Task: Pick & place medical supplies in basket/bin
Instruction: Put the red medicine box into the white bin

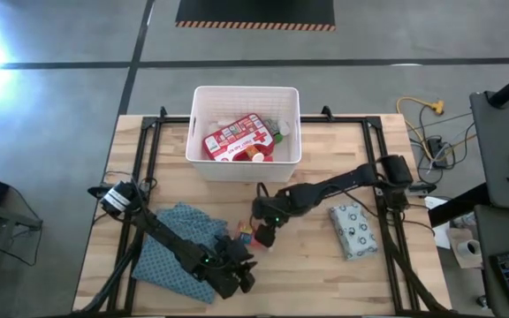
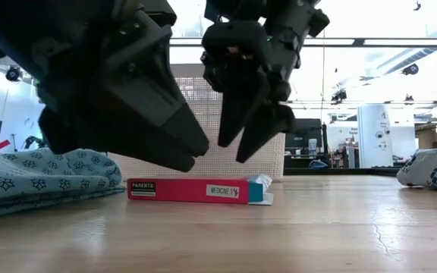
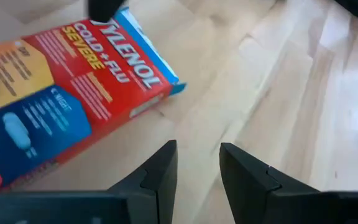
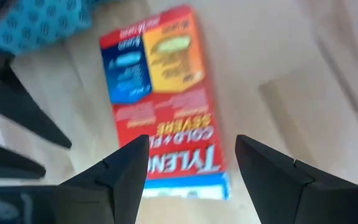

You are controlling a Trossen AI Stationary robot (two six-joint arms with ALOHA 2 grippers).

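The small red-blue-white box (image 2: 192, 189) lies flat on the table beside the blue-green cloth, and also shows in the high view (image 1: 244, 231). My right gripper (image 4: 191, 155) is open and hovers just above the box (image 4: 157, 112), one finger on each side of its near end, touching nothing (image 2: 237, 148). My left gripper (image 3: 197, 155) is open, close to the table's near edge, with the box (image 3: 61, 93) ahead of it. The white bin (image 1: 197, 115) holds the red-and-white first aid case (image 1: 237, 140). The pale dotted soft pack (image 1: 353, 230) lies on the table to the right.
The blue-green patterned cloth (image 1: 179, 247) lies crumpled under and beside my left arm. The bin stands at the table's far edge, in the middle. Bare wood shows between the box and the soft pack (image 2: 431, 168). Cables and a desk lie beyond the table's right edge.
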